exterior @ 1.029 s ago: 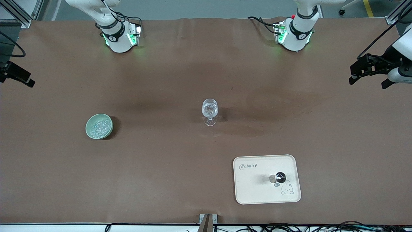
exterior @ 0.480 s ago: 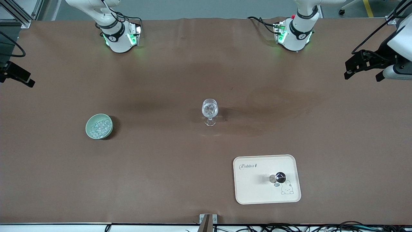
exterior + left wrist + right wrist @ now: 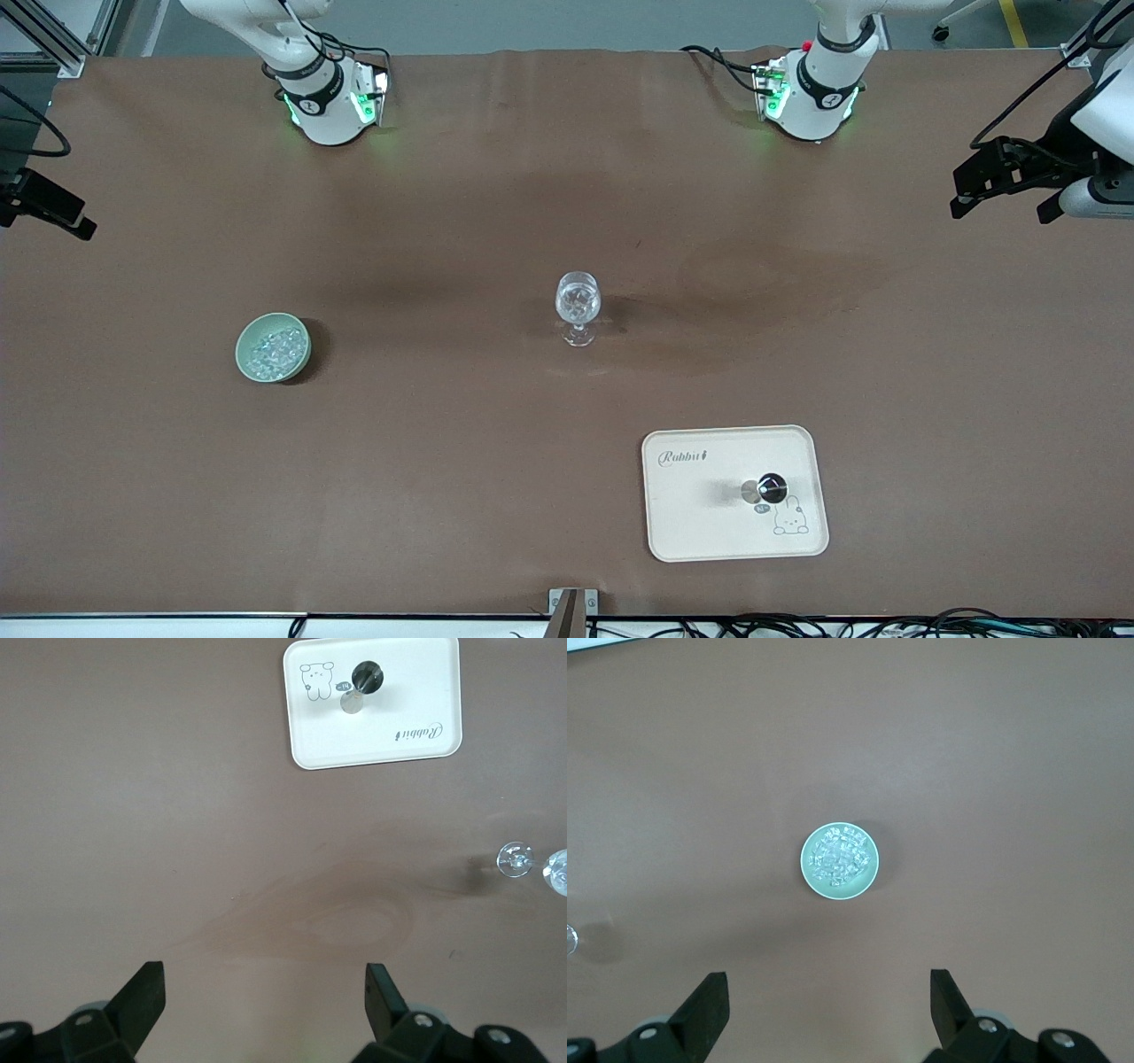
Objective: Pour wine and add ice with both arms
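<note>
A clear stemmed glass (image 3: 578, 306) stands at the table's middle; its bowl glitters. It also shows at the edge of the left wrist view (image 3: 516, 859). Ice (image 3: 275, 347) fills a pale green bowl (image 3: 245, 354) toward the right arm's end, also seen in the right wrist view (image 3: 840, 855). A small shiny metal cup stands on a cream tray (image 3: 691, 523), nearer the front camera than the glass. My left gripper (image 3: 1001, 211) is open and empty, high over the table's edge at the left arm's end. My right gripper (image 3: 49, 211) is open and empty at the right arm's end.
The brown table (image 3: 443, 461) carries only the glass, the bowl and the tray. The arm bases (image 3: 330, 106) stand along the edge farthest from the front camera. Cables lie along the edge nearest that camera. The tray (image 3: 399, 749) shows in the left wrist view.
My left gripper has shifted a little upward in the front view, then settled. My right gripper, the glass, the bowl and the tray have not moved.
</note>
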Motion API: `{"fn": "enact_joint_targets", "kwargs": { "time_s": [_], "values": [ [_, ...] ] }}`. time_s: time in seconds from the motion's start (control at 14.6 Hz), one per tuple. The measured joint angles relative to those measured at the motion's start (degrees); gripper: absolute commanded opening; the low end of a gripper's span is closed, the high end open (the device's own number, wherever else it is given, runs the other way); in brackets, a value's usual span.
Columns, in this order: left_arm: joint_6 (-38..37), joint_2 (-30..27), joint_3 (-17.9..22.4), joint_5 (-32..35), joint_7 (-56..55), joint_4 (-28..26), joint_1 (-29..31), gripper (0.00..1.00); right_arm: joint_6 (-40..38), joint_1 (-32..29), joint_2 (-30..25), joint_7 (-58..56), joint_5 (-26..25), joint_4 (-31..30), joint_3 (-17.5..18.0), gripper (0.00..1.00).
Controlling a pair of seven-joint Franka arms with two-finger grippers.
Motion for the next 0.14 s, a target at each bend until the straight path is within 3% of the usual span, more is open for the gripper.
{"fn": "enact_joint_targets", "kwargs": {
  "time_s": [0.14],
  "values": [
    [0.0,0.0,0.0,0.0,0.0,0.0,0.0,0.99,0.0,0.0,0.0,0.0,0.0,0.0,0.0,1.00]
  ]
}}
